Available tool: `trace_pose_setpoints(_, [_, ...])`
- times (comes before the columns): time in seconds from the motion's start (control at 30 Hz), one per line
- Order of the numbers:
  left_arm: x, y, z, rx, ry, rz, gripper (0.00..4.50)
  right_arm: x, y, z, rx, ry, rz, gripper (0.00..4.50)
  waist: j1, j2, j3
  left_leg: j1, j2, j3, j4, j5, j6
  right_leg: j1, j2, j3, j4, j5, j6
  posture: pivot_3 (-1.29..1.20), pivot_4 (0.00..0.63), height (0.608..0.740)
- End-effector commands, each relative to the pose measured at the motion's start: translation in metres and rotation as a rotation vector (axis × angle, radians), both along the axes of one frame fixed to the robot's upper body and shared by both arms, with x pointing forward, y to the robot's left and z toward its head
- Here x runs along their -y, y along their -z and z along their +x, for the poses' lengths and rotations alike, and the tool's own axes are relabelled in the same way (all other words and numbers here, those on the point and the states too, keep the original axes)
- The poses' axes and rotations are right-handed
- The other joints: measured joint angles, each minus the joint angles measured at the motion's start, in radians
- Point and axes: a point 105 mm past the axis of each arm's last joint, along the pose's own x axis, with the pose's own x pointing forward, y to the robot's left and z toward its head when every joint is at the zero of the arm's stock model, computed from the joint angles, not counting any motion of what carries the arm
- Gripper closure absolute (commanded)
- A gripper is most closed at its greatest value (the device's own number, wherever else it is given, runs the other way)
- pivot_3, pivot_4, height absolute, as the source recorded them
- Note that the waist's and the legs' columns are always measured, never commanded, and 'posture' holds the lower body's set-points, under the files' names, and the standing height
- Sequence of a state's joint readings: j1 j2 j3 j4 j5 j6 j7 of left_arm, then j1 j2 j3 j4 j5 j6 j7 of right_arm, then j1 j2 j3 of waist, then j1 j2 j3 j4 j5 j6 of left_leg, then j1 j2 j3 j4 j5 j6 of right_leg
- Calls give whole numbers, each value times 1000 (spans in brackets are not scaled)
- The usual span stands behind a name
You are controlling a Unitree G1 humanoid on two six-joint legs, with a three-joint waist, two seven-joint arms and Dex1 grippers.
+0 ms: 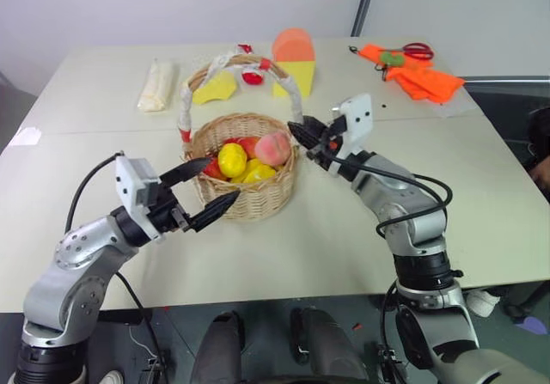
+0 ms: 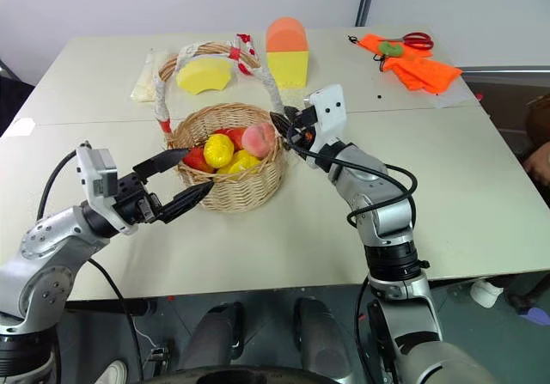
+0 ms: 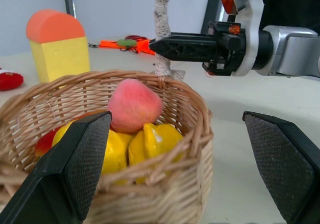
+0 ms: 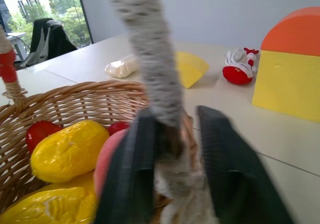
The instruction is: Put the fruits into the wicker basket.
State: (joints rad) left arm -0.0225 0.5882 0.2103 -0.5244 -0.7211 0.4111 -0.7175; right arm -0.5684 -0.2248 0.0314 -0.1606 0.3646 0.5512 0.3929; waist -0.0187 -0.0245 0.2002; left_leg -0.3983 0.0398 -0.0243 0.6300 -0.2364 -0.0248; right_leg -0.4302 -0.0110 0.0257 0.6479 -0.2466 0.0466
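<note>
The peach (image 1: 274, 149) and the bumpy yellow lemon (image 1: 231, 159) both lie inside the wicker basket (image 1: 249, 197), piled with other yellow and red toy pieces, so the task looks about done. The peach sits highest, against the wall on the robot's right.

The right pincer (image 1: 298, 130) is at that same side of the basket. In its wrist view its two black fingers are drawn in on either side of the foot of the basket's handle (image 1: 296, 102), where it joins the rim. That view is blurred, so whether they truly clamp the handle or only flank it is hard to say — my reading is a closed grip on it. The left pincer (image 1: 210, 189) stands wide, holding nothing, its fingers just beside the near wall of the basket.

The risk lies in that right grip. If the arm pulls back without letting go, the light basket could tip or slide across the surface (image 1: 481, 195), and the peach could roll out over the rim. The left fingers, so close to the wall, might also nudge the basket.

The basket is round, of tan woven cane, stiff and ribbed. Its arched handle is wrapped in coarse white cord with red bands. The lemon is glossy and lumpy — the peach smooth, matt and rounded, so it is likely to roll.
</note>
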Motion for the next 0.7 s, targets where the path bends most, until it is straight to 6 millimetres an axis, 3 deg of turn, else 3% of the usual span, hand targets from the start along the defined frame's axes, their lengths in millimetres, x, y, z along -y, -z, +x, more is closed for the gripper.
trace_pose_setpoints(0.03, [3, -8, -6, 49, 13, 0, 0, 8, -27, -10, 117, 22, 29, 4409, 0, 0, 0, 0, 0, 0, 0, 0, 0, 0, 0, 0, 0, 0, 0, 0, 150, 737])
trace_pose_setpoints(0.23, [10, -14, 1, 66, 40, -17, 0, 57, -49, -4, 208, 222, 25, 4409, 5, 0, 0, -1, 0, 0, 1, 0, 0, 0, 0, 0, 0, 0, 0, 0, 150, 737])
trace_pose_setpoints(0.37, [12, -13, 4, 66, 54, -8, 0, 126, -61, 9, 249, 516, -1, 4409, 4, 0, 0, -1, -1, 1, 1, 0, 0, 0, -1, 0, -1, 0, 0, 0, 150, 737])
trace_pose_setpoints(0.43, [13, -13, 6, 65, 59, -6, 0, 151, -61, 13, 245, 614, -21, 4409, 4, 0, 0, -1, -1, 1, 1, 0, 0, 0, -1, 0, -1, 0, 0, 0, 150, 737])
trace_pose_setpoints(0.7, [20, -11, 13, 46, 48, -9, 0, 193, -49, 26, 175, 759, -45, 4409, -16, 1, 0, 3, -1, 2, -1, 0, 0, 0, 0, 3, 2, 1, 2, 0, 150, 737])
